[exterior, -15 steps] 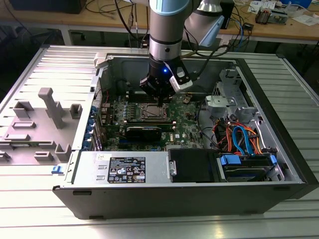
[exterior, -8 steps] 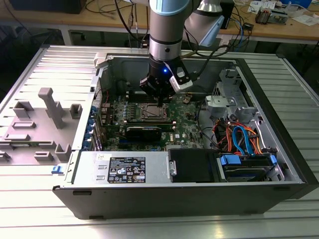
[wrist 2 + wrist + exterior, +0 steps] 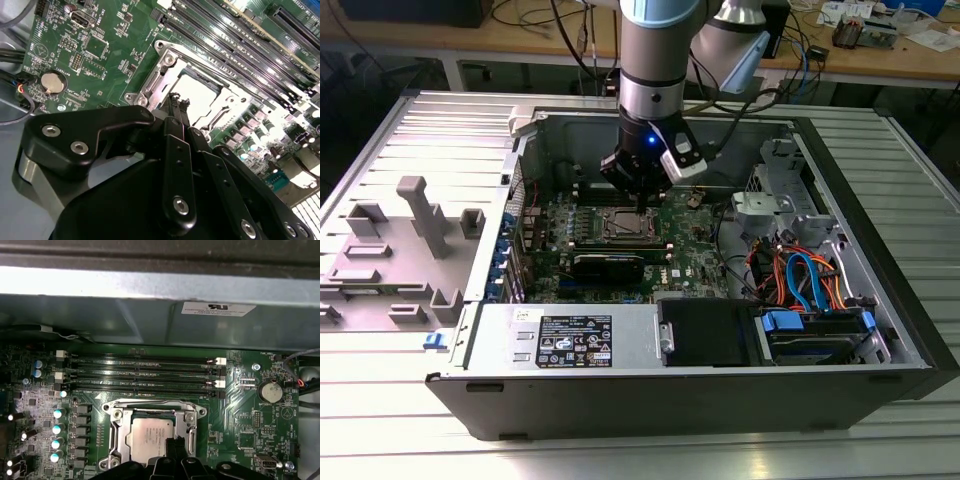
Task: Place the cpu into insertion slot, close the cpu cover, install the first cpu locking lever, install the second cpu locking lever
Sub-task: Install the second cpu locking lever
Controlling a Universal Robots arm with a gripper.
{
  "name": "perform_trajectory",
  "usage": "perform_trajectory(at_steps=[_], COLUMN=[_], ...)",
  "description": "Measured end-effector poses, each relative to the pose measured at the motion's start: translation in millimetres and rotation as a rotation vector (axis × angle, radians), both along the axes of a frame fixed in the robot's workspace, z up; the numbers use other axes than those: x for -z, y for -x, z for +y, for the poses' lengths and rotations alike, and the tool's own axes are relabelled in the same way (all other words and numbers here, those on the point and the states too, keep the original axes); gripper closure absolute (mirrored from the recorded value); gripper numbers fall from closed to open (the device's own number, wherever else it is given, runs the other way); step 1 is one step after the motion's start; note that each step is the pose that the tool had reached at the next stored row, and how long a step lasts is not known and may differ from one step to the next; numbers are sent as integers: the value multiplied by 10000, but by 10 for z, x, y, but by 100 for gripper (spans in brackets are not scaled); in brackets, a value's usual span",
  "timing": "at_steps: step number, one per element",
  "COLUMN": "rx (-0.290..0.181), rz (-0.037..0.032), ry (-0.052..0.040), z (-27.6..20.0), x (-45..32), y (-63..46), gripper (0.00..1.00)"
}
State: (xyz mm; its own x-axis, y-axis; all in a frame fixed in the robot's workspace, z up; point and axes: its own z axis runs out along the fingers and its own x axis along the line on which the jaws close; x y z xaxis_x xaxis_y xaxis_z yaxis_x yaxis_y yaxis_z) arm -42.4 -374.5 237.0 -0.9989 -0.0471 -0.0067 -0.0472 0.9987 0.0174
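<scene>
We see the arm reaching down into an open computer case that lies on its side on a ribbed metal desk. The fingers hang just above the processor socket on the green motherboard.

In both wrist views the cpu lies flat in the socket, directly below the fingers, its silvery top facing up. The cpu cover is down over it, its frame running around the chip and the chip showing through the square cut-out. In the second wrist view the black fingertips come together into one narrow tip right over the edge of the cpu, with nothing between them, so we read them as clenched and empty. We cannot tell whether the tip touches the chip or the cover.

Just beyond the socket from the fingers run the long memory slots. A round coin battery sits well off to one side of them.
</scene>
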Motion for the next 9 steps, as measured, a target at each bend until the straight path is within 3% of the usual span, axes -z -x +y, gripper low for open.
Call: perform_trajectory(at_steps=[9], rx=[0], rz=[0], ry=[0], z=[-18], x=[-26], y=[0], gripper=[89])
